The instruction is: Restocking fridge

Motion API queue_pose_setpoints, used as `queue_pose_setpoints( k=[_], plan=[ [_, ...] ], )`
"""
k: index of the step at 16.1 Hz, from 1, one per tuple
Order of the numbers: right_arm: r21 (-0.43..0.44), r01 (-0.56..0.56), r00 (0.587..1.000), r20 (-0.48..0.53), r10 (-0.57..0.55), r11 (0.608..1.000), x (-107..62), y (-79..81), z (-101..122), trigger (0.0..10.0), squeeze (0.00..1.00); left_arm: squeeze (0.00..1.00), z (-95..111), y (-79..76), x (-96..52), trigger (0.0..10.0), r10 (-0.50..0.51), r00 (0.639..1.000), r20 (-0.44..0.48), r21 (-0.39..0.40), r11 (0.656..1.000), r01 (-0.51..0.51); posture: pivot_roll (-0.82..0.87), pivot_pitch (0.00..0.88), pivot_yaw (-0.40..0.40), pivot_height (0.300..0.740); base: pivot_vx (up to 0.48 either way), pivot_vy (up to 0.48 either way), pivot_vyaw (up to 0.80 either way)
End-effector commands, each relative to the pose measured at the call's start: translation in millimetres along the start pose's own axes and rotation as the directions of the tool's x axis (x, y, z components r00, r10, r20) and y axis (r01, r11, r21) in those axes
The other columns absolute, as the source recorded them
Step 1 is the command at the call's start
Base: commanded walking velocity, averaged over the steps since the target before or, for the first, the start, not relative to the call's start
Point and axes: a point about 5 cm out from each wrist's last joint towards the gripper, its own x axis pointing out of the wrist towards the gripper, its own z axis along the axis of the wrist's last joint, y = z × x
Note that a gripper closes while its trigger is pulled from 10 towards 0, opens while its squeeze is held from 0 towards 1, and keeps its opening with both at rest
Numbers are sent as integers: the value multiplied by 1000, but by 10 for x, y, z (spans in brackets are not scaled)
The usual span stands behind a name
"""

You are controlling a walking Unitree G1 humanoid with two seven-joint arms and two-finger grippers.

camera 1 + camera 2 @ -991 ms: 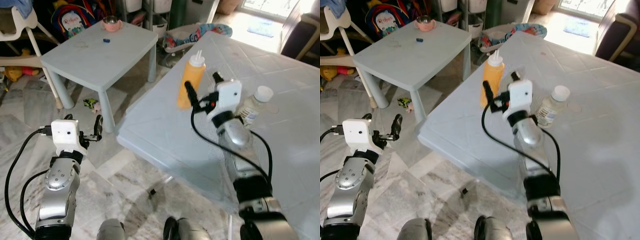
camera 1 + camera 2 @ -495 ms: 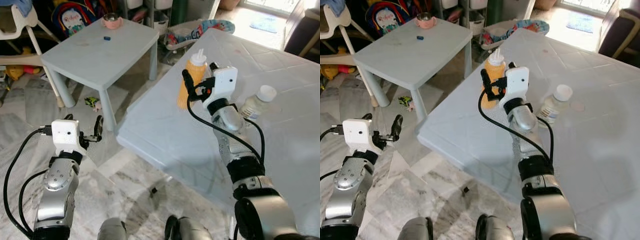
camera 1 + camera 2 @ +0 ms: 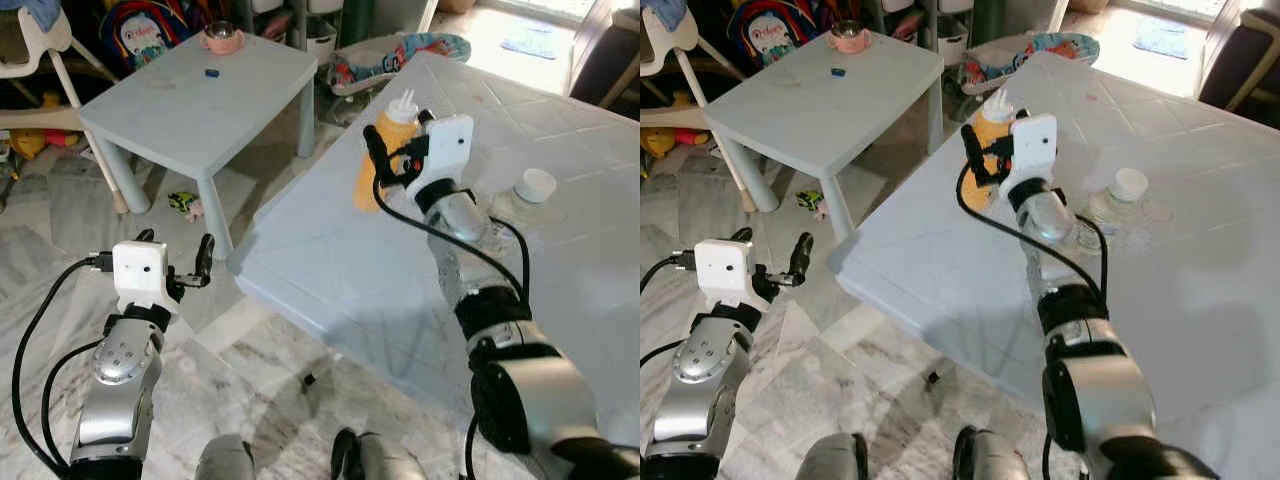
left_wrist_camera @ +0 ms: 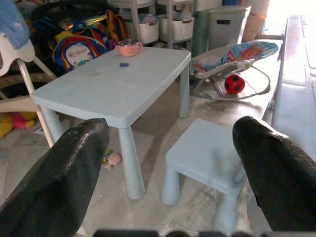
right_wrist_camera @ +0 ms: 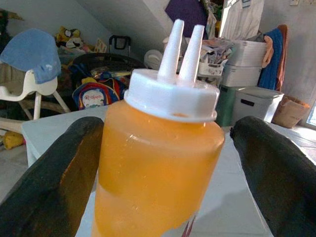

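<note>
While left gripper point(image 3: 172, 262) hangs open low, right gripper point(image 5: 163, 163) spread around orange plastic squeeze bottle point(image 5: 158, 163) on white table point(image 3: 330, 270), contact seemingly none.

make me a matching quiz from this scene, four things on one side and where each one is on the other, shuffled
Column 1
1. orange squeeze bottle
2. clear bottle with white cap
3. pink cup
4. left gripper

Column 2
A. on the small blue table
B. over the floor, beside the big white table
C. between the open fingers of the right gripper
D. on the big white table, to the right of the right arm

Pairs: 1-C, 2-D, 3-A, 4-B
</note>
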Motion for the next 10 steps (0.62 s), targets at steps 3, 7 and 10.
queue_pose_setpoints(
  k=[3,7,10],
  plan=[
    [7,-11,1000,15,11,1000,44,9,40,0,0,0,25,6,6,10000,-7,1000,1,14,1000,7,115,149,-32,740,0,0,0],
    [-5,-27,1000,1,27,1000,18,17,-2,0,0,0,16,-4,-2,10000,-13,1000,-5,14,1000,13,107,153,-37,740,0,0,0],
    [3,-40,999,-7,40,999,17,24,-18,0,0,0,3,0,-13,10000,-10,1000,-10,14,1000,11,106,153,-39,740,0,0,0]
  ],
)
